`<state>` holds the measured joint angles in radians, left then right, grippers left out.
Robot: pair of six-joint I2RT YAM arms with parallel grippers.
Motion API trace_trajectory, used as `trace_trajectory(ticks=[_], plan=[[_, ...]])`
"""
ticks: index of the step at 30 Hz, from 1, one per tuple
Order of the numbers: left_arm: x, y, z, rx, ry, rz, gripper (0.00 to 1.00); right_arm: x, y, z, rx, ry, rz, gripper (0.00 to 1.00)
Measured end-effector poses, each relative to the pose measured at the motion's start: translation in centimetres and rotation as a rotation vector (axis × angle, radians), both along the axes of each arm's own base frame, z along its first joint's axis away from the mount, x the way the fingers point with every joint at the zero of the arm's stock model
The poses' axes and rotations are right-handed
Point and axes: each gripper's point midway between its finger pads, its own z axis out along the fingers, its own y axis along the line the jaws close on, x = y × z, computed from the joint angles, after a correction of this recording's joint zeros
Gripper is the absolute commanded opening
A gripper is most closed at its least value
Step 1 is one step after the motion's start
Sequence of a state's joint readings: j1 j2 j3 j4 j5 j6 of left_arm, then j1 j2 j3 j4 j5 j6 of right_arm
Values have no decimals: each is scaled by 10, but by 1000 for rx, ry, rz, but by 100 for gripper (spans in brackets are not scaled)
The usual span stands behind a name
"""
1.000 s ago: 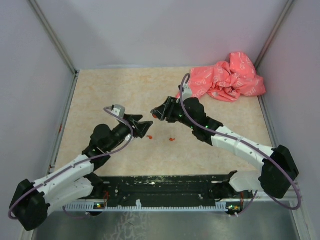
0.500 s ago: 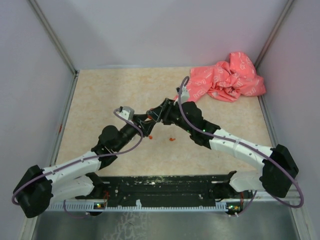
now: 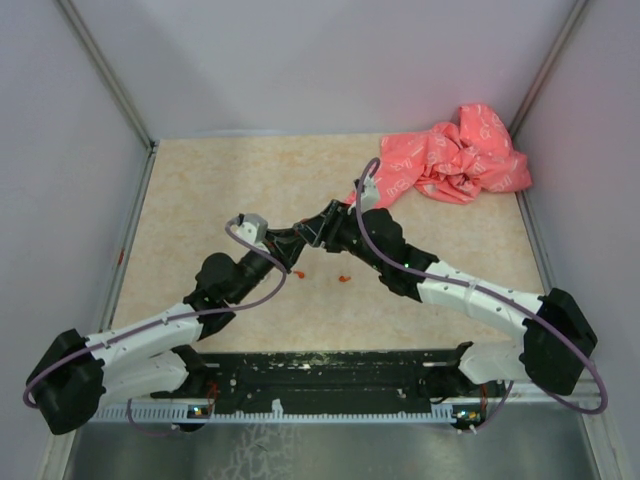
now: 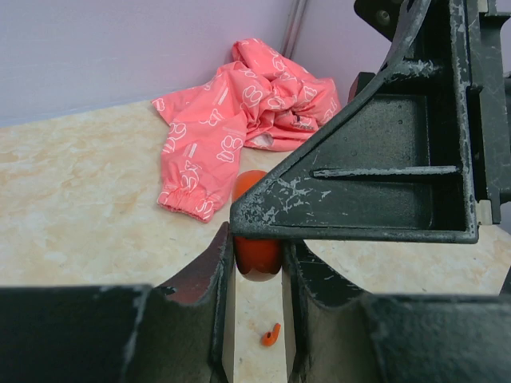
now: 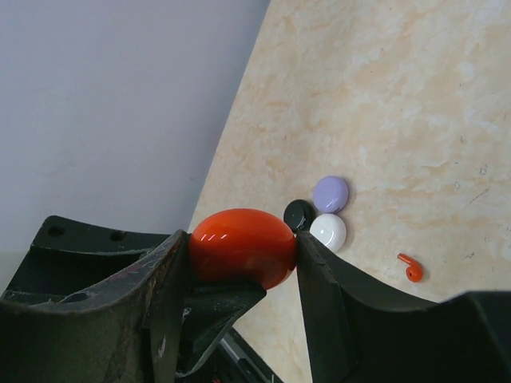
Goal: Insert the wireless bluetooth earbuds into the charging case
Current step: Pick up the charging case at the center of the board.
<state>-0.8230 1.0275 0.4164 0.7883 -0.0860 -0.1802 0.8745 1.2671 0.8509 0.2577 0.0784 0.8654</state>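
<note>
You see a glossy, smooth red plastic charging case (image 5: 239,243). Your right gripper (image 5: 243,251) is matt black plastic, its fingers (image 4: 383,183) scuffed and scratched whitish. The table (image 5: 383,96) has a smooth beige marbled top with faint sheen. The pink cloth (image 4: 239,112) is soft printed fabric, crumpled. The red earbud (image 5: 412,268) is shiny plastic. The round discs (image 5: 330,193) are smooth, slightly glossy.

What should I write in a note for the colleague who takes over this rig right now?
The right gripper is shut on the red charging case and holds it off the table.
The left gripper is shut on the same case from the other side.
A red earbud lies loose on the table, not in the case.
Three round pieces, purple, black and white, lie together on the table.
Done: the case is lifted, and both grippers grip it.
Left: open the case, which looks closed, and insert the earbuds.
</note>
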Motion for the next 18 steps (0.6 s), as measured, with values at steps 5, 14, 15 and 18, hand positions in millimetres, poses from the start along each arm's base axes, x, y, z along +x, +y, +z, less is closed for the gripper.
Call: trace_trajectory(ticks=[5, 14, 15, 18], plan=[[-1, -1, -1, 34, -27, -6, 3, -1, 0, 0, -2, 0, 2, 66], [-5, 1, -6, 239, -194, -15, 1, -4, -13, 4, -86, 8, 6, 75], [-7, 1, -6, 268, -224, -13, 1, -3, -15, 10, -90, 5, 11, 75], [-10, 0, -7, 367, -317, -7, 0, 2, -23, 27, -93, -2, 18, 74]])
